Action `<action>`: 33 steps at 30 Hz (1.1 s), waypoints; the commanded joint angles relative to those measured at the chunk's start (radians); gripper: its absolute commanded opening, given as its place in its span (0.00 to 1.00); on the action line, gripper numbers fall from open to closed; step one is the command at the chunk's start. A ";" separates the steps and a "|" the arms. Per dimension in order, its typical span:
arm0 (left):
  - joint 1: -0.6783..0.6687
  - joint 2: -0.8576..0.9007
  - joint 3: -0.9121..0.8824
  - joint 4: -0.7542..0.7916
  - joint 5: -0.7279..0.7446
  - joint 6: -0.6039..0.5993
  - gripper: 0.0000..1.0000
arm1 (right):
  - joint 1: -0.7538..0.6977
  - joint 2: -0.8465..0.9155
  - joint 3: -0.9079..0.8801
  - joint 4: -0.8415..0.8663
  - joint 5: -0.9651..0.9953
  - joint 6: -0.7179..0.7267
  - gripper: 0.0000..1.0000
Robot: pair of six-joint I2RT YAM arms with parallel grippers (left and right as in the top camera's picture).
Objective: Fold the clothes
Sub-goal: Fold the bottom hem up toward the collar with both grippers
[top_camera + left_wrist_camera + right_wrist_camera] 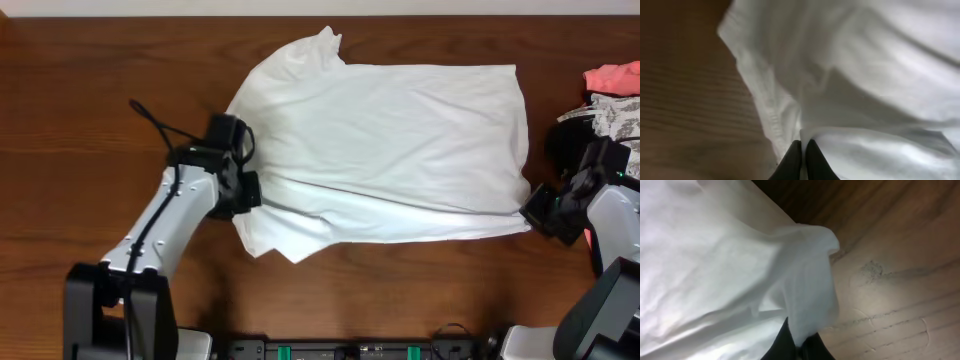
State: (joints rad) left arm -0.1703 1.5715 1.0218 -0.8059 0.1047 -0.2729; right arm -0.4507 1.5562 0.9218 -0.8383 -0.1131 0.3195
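Overhead: the white T-shirt (400,140) lies spread on the wooden table (80,100), with its near edge raised. The left gripper (243,190) is at its left edge and the right gripper (543,212) at its near right corner. If the two arms move unevenly, the fold would likely skew. A swing to the right could catch the pile of other clothes (612,95) at the far right.

Left wrist: the fingers (792,160) are pressed together on a thin pinch of cloth. Judging by how little is caught, the thin fabric could slip free under tension.

Right wrist: the fingers (780,342) are clamped on the corner (810,280), which droops loosely. That loose flap may tuck under and crease the fold.
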 commanded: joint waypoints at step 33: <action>0.097 0.009 0.136 0.076 0.000 -0.021 0.06 | 0.006 -0.010 0.028 0.238 -0.105 0.077 0.01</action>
State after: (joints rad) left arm -0.0814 1.5715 1.1271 -0.7414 0.1066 -0.2882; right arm -0.4473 1.5562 0.9306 -0.6151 -0.2104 0.3717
